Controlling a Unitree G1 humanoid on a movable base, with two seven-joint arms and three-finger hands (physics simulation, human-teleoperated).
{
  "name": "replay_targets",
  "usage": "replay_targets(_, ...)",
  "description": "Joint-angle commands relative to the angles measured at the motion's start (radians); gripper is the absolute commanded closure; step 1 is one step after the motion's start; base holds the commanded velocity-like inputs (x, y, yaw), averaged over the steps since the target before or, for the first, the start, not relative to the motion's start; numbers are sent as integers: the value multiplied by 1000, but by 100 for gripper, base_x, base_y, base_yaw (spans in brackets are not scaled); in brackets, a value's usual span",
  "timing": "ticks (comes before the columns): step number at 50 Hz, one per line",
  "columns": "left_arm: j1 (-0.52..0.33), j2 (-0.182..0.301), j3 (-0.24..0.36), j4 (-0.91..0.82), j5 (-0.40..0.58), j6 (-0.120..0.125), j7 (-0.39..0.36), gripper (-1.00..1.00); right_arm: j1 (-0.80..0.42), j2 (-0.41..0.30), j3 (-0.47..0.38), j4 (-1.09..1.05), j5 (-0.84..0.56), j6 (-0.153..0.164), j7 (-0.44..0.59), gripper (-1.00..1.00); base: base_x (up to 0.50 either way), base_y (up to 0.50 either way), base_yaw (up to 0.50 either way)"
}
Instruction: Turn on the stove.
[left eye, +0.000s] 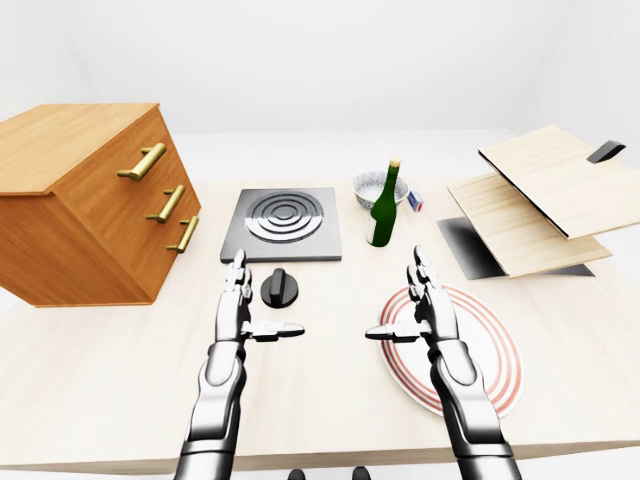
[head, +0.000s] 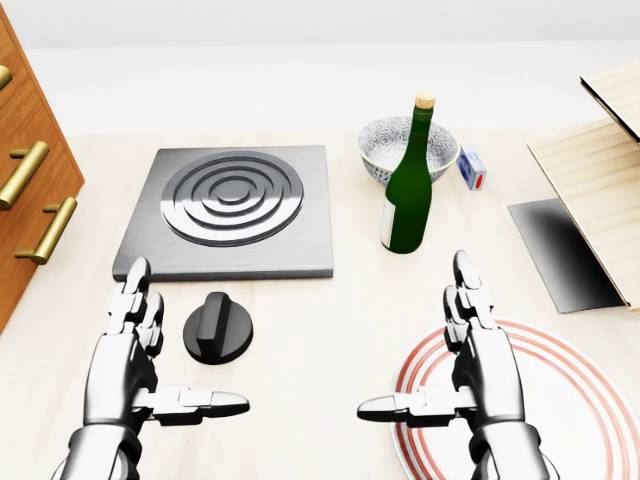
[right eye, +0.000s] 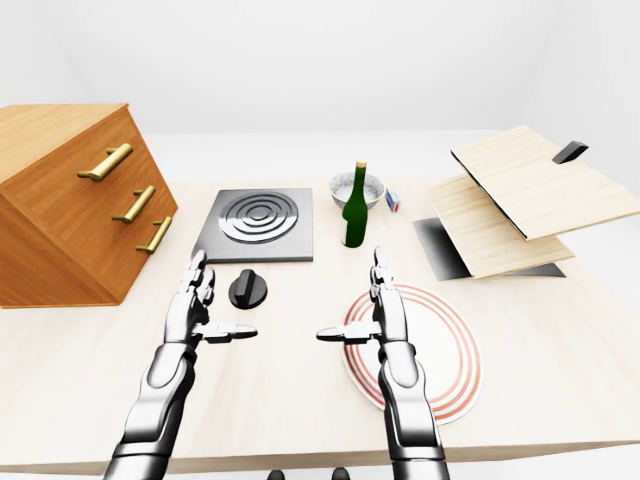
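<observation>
Knob (head: 217, 327) below stove (head: 231, 209), bottle (head: 407, 187), bowl (head: 407, 146), plate (head: 560, 400) at right

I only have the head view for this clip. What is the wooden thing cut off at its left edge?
Observer: A wooden drawer cabinet with three brass handles. It stands on the table, left of the stove.
Operator: And the boards cut off at the right edge?
Observer: Two pale wooden boards, stacked askew over a dark mat. A small black object sits at the upper board's far corner.
Operator: Is the striped plate a full round?
Observer: Yes, the plate is whole. Only the open right hand shows over its left part.
</observation>
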Motion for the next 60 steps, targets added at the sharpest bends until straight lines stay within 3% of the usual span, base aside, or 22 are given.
replay_targets(1,-23,-4,-13,75,15,-21,6,-100,-2,-3,-6,-10,12,12,3,-100,0,0,0)
replay_targets(6,-25,-8,-20,104,26,-28,14,-100,0,-3,-10,-20,17,17,6,-100,0,0,0)
replay_targets(13,-14,-17,-39,182,46,-71,16,-100,4,-6,-19,-42,30,33,12,-100,0,0,0)
replay_targets(22,-52,-42,-77,360,95,-71,38,-100,2,-11,-33,-66,47,54,19,-100,0,0,0)
replay_targets(30,-81,-58,-93,489,119,-71,50,-100,-5,-12,-35,-55,48,53,19,-100,0,0,0)
replay_targets(43,-89,-83,-120,566,152,-71,55,-100,-7,-11,-30,-42,43,45,17,-100,0,0,0)
replay_targets(53,-42,-122,-175,490,172,-71,35,-100,0,-10,-28,-60,43,54,15,-100,0,0,-1)
replay_targets(60,-57,-157,-210,611,200,-71,48,-100,1,-15,-48,-96,65,54,19,-100,0,0,0)
